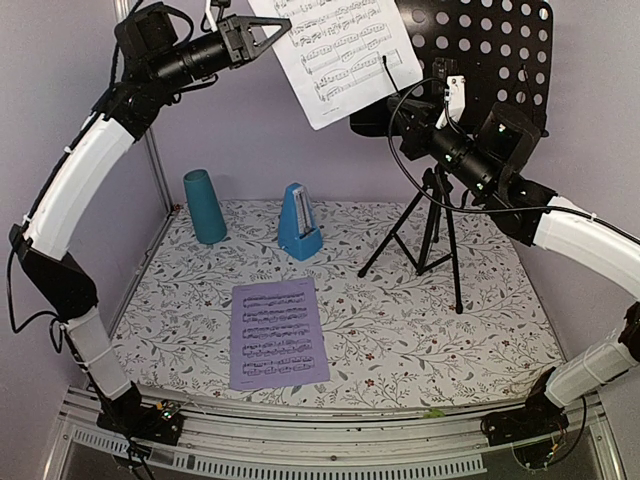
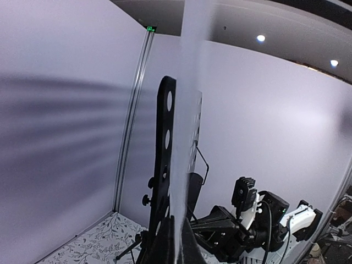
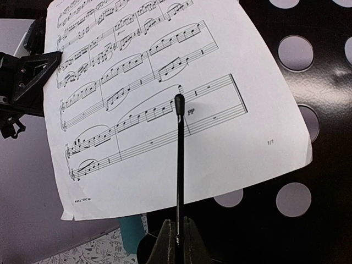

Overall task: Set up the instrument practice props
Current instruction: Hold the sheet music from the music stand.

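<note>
- Right claw [image 3: 177, 242] sits nearest, clamped together on the thin retainer wire [image 3: 179, 159] of the music stand [image 1: 490, 50], which rises at 2 o'clock over the worktop [image 1: 420, 330].
- Left claw [image 1: 280, 27], up at 11 o'clock, is pinched shut on the white page [image 3: 154, 110] by its left edge. The page hangs tilted, only partly over the perforated tray.
- Lavender page [image 1: 278, 332] lies flat at 6 o'clock, with the metronome [image 1: 299, 222] upright toward 12 from it.
- Risk: letting go before the wire pins the paper would likely let it slide off, and a hard tug on the wire could tip the tripod.
</note>
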`<state>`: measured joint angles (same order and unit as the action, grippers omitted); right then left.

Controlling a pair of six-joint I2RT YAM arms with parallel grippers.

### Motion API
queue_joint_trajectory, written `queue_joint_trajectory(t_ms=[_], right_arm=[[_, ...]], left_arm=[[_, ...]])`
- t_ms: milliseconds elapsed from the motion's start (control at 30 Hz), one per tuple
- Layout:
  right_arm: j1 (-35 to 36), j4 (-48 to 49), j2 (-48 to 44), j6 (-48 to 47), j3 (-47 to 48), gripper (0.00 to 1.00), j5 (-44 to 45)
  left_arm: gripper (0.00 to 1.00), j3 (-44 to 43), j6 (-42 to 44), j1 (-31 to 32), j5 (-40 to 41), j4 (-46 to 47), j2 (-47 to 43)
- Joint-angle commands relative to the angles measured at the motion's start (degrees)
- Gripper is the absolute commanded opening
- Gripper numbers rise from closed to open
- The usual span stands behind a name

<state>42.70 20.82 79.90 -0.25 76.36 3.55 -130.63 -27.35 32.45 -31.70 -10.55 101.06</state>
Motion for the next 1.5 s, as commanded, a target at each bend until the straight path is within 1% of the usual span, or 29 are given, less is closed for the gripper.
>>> queue_joint_trajectory(t_ms=[0,200,300,467,667,967,1000,1067,1133,1233,1300,1467], right_arm=[[0.0,-4.4,1.4,-0.7,0.4,0.00,-1.3],[0.0,-5.1,1.3,-0.7,0.5,0.00,-1.5],[0.0,-5.6,1.4,-0.8,0.5,0.00,-1.4],[0.0,-6.2,1.4,-0.9,0.6,0.00,-1.3],[0.0,-6.6,2.0,-0.4,1.1,0.00,-1.6],[0.0,-7.5,3.0,-0.1,2.6,0.00,-1.0],[-0.1,-7.5,3.1,1.6,2.7,0.00,-0.7],[0.0,-7.7,3.2,2.1,2.8,0.00,-0.3],[-0.1,-8.1,3.5,2.7,3.3,0.00,0.1],[-0.1,-9.1,3.8,3.9,4.2,0.00,1.0],[-0.1,-9.5,4.0,4.3,4.7,0.00,1.2],[-0.1,-10.4,4.6,5.0,5.7,0.00,1.9]], left_arm=[[0.00,-2.0,3.8,-0.5,-2.6,-4.3,2.8],[0.00,-7.8,6.7,-0.5,-7.0,-4.4,7.7],[0.00,-8.7,6.2,-0.1,-9.0,-1.1,9.4],[0.00,-13.8,5.0,0.2,-11.3,-0.1,14.4],[0.00,-14.5,2.2,0.2,-12.7,4.3,15.6],[0.00,-15.0,-0.1,0.2,-13.8,6.2,17.0],[0.00,-15.0,-0.5,0.2,-13.9,6.7,17.1],[0.01,-15.0,-1.3,0.3,-13.7,7.7,17.3],[0.07,-15.0,-2.0,0.4,-13.2,8.2,17.6],[0.07,-15.0,-2.8,0.7,-12.5,8.6,18.0],[0.11,-14.9,-3.2,0.9,-11.9,8.5,18.2],[0.07,-14.7,-3.4,1.0,-9.6,8.6,17.9]])
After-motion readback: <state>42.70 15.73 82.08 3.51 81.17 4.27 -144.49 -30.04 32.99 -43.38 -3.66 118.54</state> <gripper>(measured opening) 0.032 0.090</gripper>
